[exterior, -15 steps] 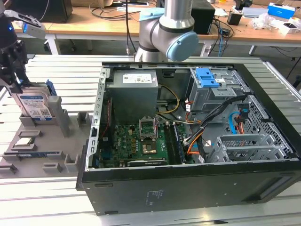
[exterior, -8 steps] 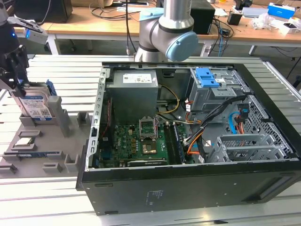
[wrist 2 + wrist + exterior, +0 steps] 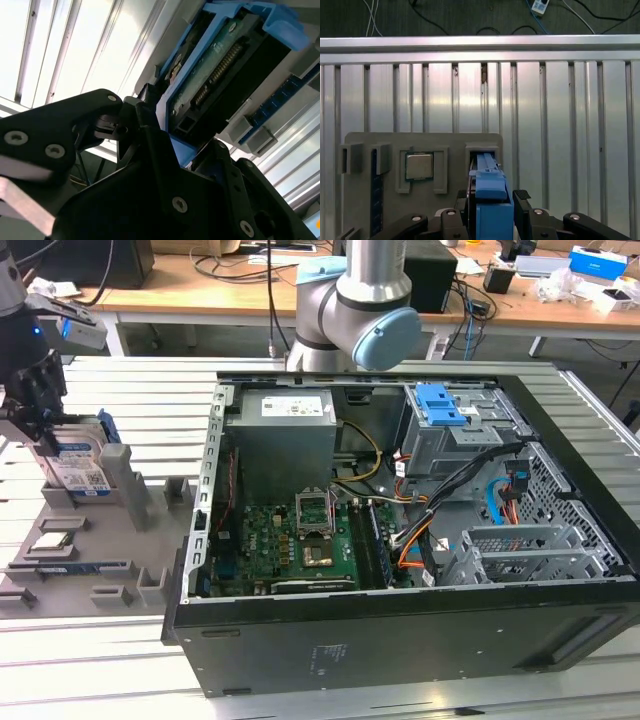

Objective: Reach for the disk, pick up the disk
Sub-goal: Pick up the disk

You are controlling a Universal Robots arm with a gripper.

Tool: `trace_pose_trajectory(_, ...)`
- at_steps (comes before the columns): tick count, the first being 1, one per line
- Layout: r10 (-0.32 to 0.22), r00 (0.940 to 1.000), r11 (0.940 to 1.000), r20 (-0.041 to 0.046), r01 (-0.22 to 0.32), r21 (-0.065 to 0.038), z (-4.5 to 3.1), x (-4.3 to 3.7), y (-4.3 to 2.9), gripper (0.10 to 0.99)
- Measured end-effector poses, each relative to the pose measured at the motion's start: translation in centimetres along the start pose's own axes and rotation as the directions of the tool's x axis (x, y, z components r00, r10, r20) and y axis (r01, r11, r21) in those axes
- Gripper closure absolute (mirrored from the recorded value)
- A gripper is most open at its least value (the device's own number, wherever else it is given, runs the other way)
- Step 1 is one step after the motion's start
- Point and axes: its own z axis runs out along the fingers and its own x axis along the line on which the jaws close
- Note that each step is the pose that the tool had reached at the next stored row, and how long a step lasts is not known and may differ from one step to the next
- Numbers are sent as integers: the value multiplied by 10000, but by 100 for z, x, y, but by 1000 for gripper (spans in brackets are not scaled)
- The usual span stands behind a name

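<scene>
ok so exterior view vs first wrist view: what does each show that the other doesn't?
Exterior view adds the open computer case with its motherboard, power supply and drive cage, plus the arm's joints behind it. First wrist view adds the disk seen end-on, blue bracket toward the camera, and dark floor with cables past the table's rail. Both share the disk standing in the grey fixture, the gripper at it, and the slatted aluminium table.
</scene>
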Motion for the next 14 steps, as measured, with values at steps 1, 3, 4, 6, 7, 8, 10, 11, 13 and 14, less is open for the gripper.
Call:
trace_pose_trajectory(1,-1,10000,10000,-1,1,-2,0,0,0,604)
trace_pose_trajectory(3,-1,10000,10000,1,1,1,2,0,0,604)
trace_pose_trajectory(4,-1,10000,10000,0,1,0,2,0,0,604)
trace_pose_trajectory(6,-2,10000,10000,-6,2,1,3,1,0,620)
trace_pose_trajectory(7,-2,10000,10000,1,2,2,4,0,0,718)
trace_pose_trajectory(8,-3,10000,10000,0,3,0,5,0,0,718)
trace_pose_trajectory(10,-2,10000,10000,0,2,1,6,0,-1,718)
trace_pose_trajectory(11,-3,10000,10000,0,3,1,6,0,0,718)
trace_pose_trajectory(13,-3,10000,10000,1,3,1,7,0,0,718)
trace_pose_trajectory(14,-3,10000,10000,0,3,1,7,0,0,718)
